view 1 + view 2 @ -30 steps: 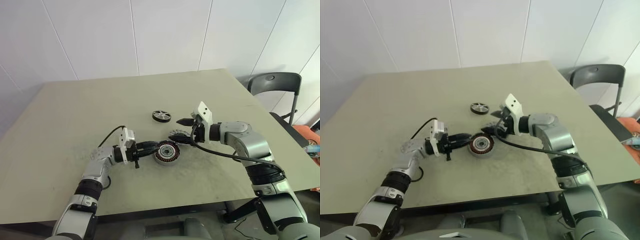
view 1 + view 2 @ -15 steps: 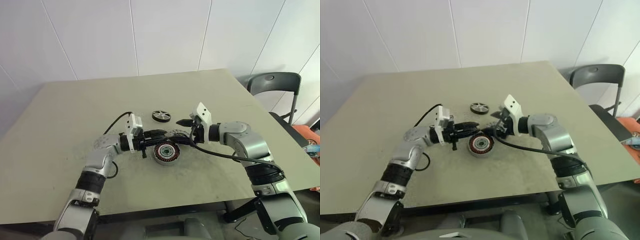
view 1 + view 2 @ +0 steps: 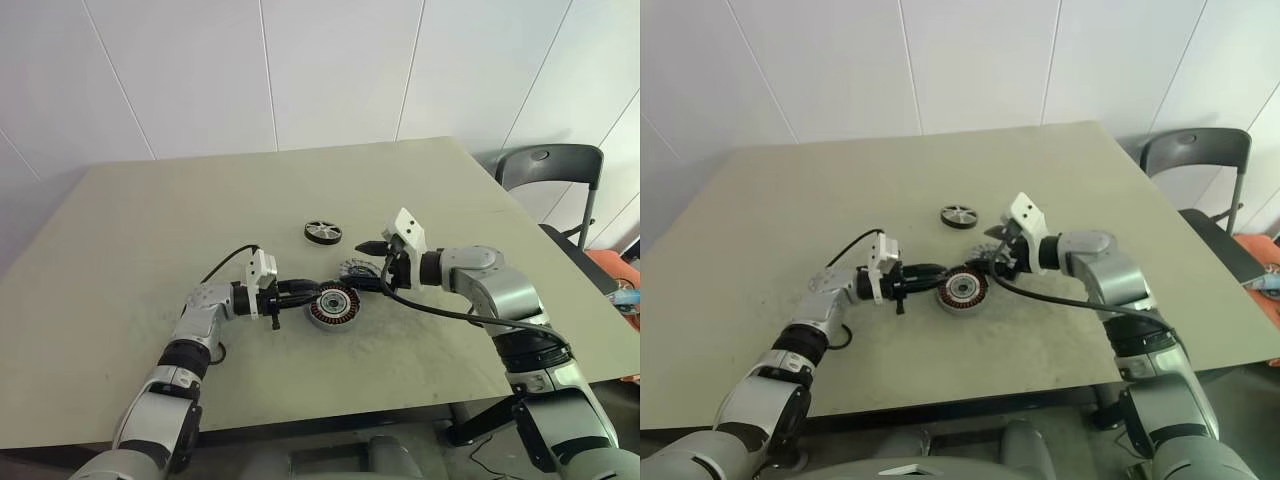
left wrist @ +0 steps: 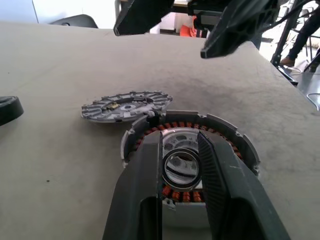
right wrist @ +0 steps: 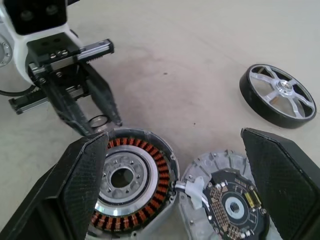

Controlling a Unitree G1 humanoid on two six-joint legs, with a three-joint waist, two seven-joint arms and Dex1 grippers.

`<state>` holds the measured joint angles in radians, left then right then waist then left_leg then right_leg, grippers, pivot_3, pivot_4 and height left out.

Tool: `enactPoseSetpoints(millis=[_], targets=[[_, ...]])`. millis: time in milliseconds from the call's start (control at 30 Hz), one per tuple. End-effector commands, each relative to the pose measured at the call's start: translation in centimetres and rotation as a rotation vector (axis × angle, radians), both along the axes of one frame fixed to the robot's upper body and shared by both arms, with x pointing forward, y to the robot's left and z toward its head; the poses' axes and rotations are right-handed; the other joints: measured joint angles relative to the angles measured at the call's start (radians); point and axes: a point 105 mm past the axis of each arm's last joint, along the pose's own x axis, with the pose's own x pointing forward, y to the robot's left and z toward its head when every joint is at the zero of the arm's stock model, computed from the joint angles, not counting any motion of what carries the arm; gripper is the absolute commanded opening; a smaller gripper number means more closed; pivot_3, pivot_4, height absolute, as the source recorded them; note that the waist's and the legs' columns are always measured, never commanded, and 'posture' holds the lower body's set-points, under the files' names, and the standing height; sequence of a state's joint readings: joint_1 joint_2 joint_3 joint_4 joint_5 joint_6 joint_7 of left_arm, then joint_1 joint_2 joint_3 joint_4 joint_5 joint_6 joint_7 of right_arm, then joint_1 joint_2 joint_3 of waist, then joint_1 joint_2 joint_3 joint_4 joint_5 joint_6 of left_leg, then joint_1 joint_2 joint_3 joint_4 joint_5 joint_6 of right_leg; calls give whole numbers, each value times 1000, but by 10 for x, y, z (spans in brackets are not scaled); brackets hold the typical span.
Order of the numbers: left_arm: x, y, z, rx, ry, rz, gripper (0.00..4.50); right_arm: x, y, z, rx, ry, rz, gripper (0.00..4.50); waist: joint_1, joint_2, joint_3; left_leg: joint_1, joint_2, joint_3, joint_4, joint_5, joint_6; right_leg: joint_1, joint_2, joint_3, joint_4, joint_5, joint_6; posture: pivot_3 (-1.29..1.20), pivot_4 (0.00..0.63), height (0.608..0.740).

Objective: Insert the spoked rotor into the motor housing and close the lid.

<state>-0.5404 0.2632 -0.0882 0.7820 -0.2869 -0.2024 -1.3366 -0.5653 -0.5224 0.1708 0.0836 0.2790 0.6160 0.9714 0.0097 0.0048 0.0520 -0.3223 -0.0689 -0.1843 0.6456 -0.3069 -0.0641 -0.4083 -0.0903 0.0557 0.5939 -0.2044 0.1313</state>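
Observation:
The motor housing (image 3: 334,308) sits mid-table, its copper windings (image 5: 159,175) facing up. The lid (image 3: 357,268) lies flat just behind it, touching its rim (image 5: 227,200). Farther back, the spoked rotor (image 3: 323,232) rests alone on the table. My left gripper (image 4: 179,140) points level at the housing's left rim and is shut on a small ring (image 4: 181,169). The same ring (image 5: 98,120) sits between its fingertips at the rim's edge. My right gripper (image 5: 182,190) hangs wide open above the lid and housing, holding nothing.
A black chair (image 3: 550,165) stands past the table's right edge (image 3: 560,250). Bare tabletop (image 3: 160,220) spreads to the left and behind the parts.
Half a second ago the left gripper was lifted over the housing; it has come back down to the housing's left rim. The right arm has not moved.

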Motion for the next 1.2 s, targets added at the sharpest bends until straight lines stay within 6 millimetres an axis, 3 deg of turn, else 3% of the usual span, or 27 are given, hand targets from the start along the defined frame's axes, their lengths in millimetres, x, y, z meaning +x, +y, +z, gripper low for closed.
enactPoseSetpoints(millis=[33, 333, 567, 733, 1067, 1200], targets=[[2, -7, 18, -26, -70, -25, 716, 2, -1, 16, 17, -57, 5, 4500, 0, 0, 0, 0, 0, 0, 0, 0, 0, 0, 0, 0, 0, 0, 0, 0, 0, 740], [-8, -40, 40, -42, -108, -78, 716, 2, 0, 15, 17, -58, 0, 4500, -1, 0, 0, 0, 0, 0, 0, 0, 0, 0, 0, 0, 0, 0, 0, 0, 0, 740], [-14, -51, 45, -10, -99, -86, 716, 2, 0, 15, 15, -60, -6, 4500, -3, 0, 0, 0, 0, 0, 0, 0, 0, 0, 0, 0, 1, 0, 0, 0, 0, 740], [-14, -64, 62, 11, -128, -78, 716, 2, 0, 15, 16, -63, -8, 4500, -2, 0, 0, 0, 0, 0, 0, 0, 0, 1, 0, 0, 0, 0, 0, 0, 0, 740], [-13, -62, 63, 58, -150, -42, 716, 5, 0, 18, 23, -76, -22, 4500, -2, 0, 0, 0, 0, 0, 0, 0, 0, 1, 0, 0, 0, 0, 0, 0, 0, 740], [-13, -61, 60, 64, -146, -36, 716, 3, 3, 33, 109, -84, -9, 4500, -3, 0, 0, 0, 0, 0, 0, 0, 0, 0, 0, 0, 0, 0, 0, 0, 0, 740]])
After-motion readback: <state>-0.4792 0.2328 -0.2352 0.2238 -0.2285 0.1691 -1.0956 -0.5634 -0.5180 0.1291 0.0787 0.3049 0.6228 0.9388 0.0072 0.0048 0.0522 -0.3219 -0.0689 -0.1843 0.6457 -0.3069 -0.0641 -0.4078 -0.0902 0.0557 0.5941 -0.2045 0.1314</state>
